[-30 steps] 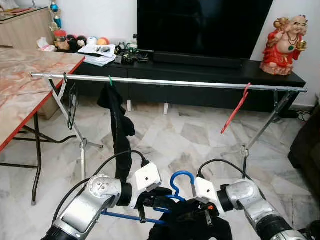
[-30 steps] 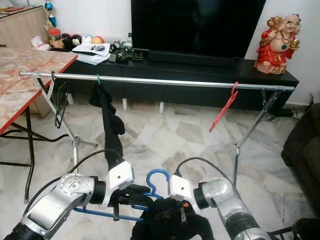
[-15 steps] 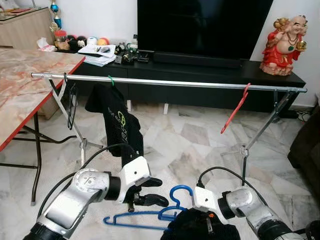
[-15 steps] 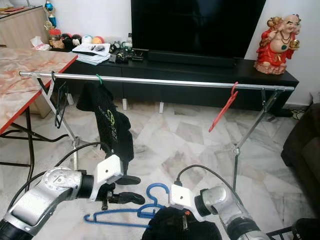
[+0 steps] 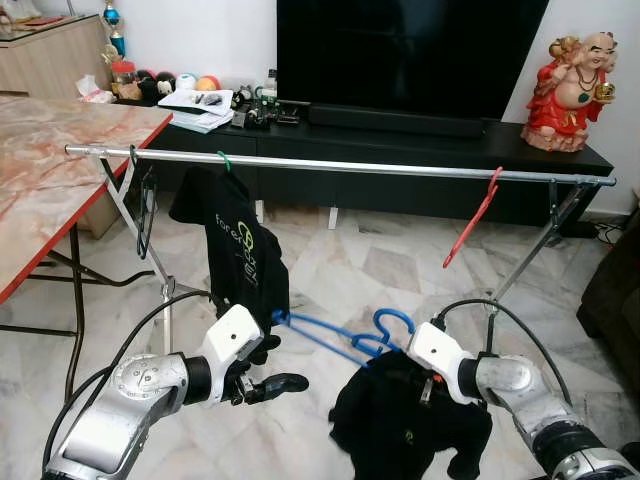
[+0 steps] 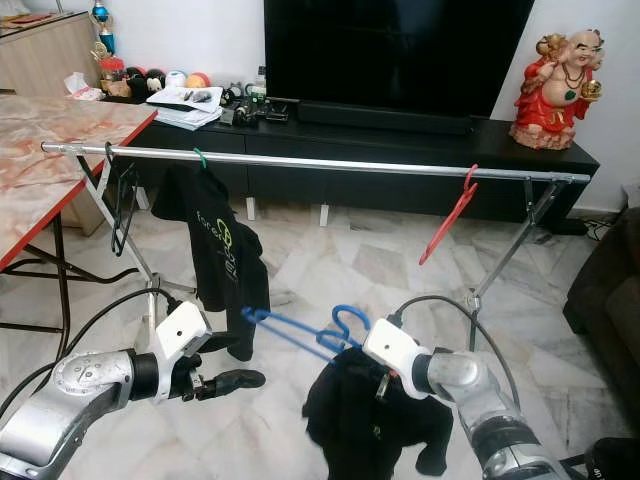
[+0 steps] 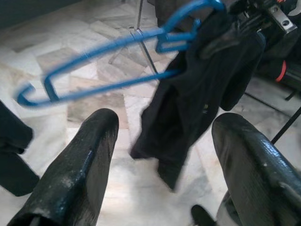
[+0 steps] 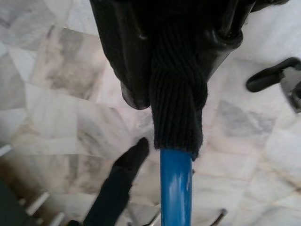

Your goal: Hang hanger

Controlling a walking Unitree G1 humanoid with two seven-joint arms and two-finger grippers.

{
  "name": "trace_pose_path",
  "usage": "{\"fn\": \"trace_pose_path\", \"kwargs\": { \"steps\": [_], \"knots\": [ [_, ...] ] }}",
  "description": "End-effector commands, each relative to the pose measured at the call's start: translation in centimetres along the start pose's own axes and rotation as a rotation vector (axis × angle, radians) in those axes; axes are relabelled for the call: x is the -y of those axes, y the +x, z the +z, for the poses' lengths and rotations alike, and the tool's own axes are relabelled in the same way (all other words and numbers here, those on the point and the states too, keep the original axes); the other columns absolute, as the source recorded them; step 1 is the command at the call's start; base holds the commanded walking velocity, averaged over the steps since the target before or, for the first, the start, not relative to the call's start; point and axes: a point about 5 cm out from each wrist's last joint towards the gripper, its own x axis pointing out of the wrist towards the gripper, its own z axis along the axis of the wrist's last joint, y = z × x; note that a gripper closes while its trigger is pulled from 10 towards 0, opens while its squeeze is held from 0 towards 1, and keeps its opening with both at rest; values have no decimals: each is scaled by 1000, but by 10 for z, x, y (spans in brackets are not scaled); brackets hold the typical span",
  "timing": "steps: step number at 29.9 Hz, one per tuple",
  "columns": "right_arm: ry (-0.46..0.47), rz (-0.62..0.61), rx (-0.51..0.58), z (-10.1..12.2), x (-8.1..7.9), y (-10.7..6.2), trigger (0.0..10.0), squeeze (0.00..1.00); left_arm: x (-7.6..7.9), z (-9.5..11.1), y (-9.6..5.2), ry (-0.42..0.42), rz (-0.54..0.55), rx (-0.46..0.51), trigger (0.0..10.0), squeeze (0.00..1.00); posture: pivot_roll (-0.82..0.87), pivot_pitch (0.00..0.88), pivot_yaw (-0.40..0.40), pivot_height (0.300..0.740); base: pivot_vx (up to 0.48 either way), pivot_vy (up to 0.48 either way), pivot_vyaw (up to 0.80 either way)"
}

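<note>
Both arms are brushed silver metal with rounded joint housings. The left arm (image 5: 140, 400) carries a round cap with small screws at its elbow. A black ring joins each forearm to a white boxy wrist block, each with a small dark mark. Black cables loop from the blocks. The left hand (image 5: 262, 368) has long, glossy black fingers (image 7: 80, 174).

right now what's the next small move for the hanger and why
Probably raise the right end effector toward the rail: it clamps the blue hanger with its black garment well below the rail, while the left end effector is open and off it.
</note>
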Motion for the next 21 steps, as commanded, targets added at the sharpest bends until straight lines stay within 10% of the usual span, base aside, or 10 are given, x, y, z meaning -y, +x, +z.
{"fn": "trace_pose_path", "kwargs": {
  "steps": [1, 14, 21],
  "knots": [
    [-49, -63, 74, 23, 15, -4, 0, 0, -7, -10, 0, 6, 82, -22, 10000, 0, 155, 2, -72, 740, 0, 0, 0],
    [-170, -72, 204, 68, 20, -11, 0, 0, -18, -48, 16, -100, 277, -13, 10000, 0, 126, 23, -71, 740, 0, 0, 0],
    [-245, -27, 295, 100, 12, -26, 0, 0, -17, -58, 28, -21, 260, -64, 10000, 0, 108, 27, -70, 740, 0, 0, 0]
  ]
}}
